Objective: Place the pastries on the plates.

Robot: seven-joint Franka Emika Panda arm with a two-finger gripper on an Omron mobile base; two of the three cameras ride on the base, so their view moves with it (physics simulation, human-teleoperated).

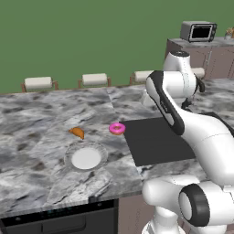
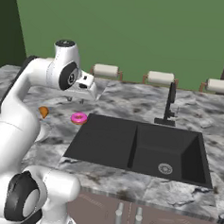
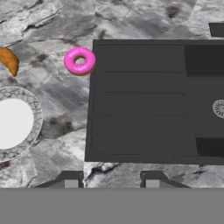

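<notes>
Beside sink edge: donut | croissant nr plate rim | tool prob. open, empty, above counter

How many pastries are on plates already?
None yet. The pink donut lies on the counter beside the sink, and the croissant lies on the counter near the white plate, whose top is bare. The gripper holds nothing. Both pastries are left to move.

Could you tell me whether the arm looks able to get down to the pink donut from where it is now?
Probably yes: the pink donut lies uncovered on the marble counter beside the sink, with nothing above it.
</notes>
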